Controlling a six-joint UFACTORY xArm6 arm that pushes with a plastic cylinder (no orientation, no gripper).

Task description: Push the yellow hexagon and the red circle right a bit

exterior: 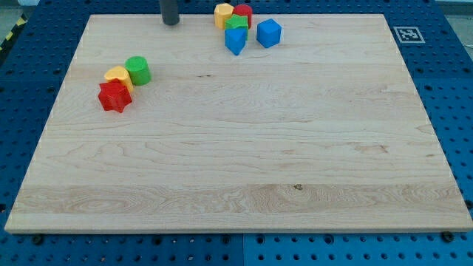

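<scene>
- Camera view: my tip [171, 22] stood at the view's top edge of the wooden bench [244, 155], left of the top cluster of blocks and apart from it, touching no block.
- The end effector was only this straight dark rod; it has no jaws to open or close, and it held nothing.
- The yellow hexagon [223, 15] sat at the left end of the top cluster, the block nearest my tip.
- The red circle [243, 12] lay just to the hexagon's right, against it, at the bench's top edge.
- A green block [237, 23], its shape unclear, was wedged just below those two, and a blue block [235, 41] touched it from below.
- A blue cube [269, 33] stood just to the right of this group.
- On the view's left, well apart, a red star [114, 96], a yellow block [117, 75] and a green cylinder [137, 70] were pressed together in a slanting row.
- A black-and-white square marker tag [406, 34] was fixed beside the bench's top right corner; no readable writing or brand appeared anywhere.
</scene>
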